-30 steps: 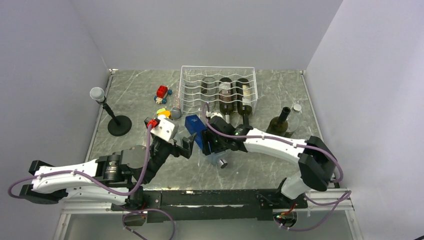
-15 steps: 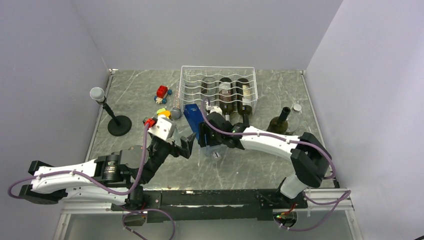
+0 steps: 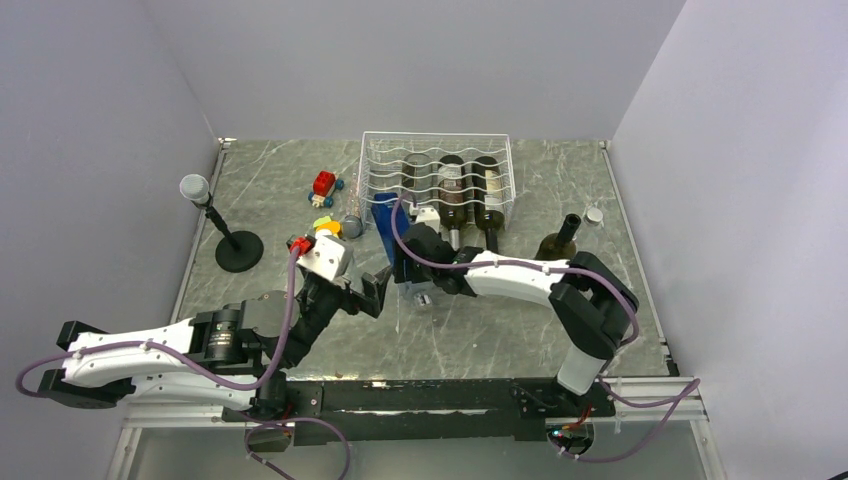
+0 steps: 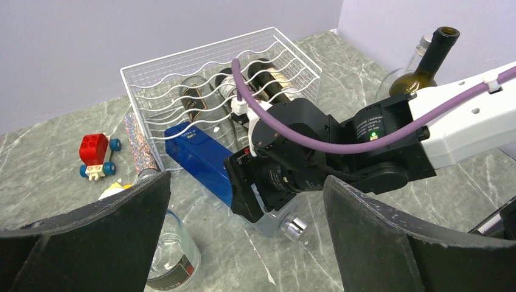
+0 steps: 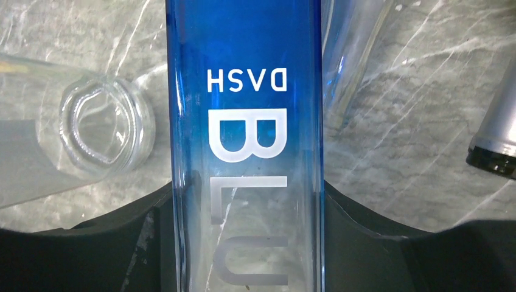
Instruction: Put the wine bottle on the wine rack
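The right wrist view cuts the blue bottle point(image 5: 243, 121) off at top and bottom, its lettering running out of frame. The bottle sits between the fingers point(image 5: 109, 243) of the right end effector point(image 4: 246, 191). A glass jar point(image 5: 91, 121) and a silver-capped neck point(image 5: 496, 140) are clipped by the side edges. From the left wrist, the fingers point(image 4: 91, 243) of the left end effector point(image 3: 368, 292) are blurred and cut off below. The green bottle point(image 4: 420, 76) has its body hidden behind the right arm point(image 4: 462, 128).

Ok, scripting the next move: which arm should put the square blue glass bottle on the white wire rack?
Right. The right fingers clamp the blue bottle near the wine rack; the left fingers hang open, empty, farther back.
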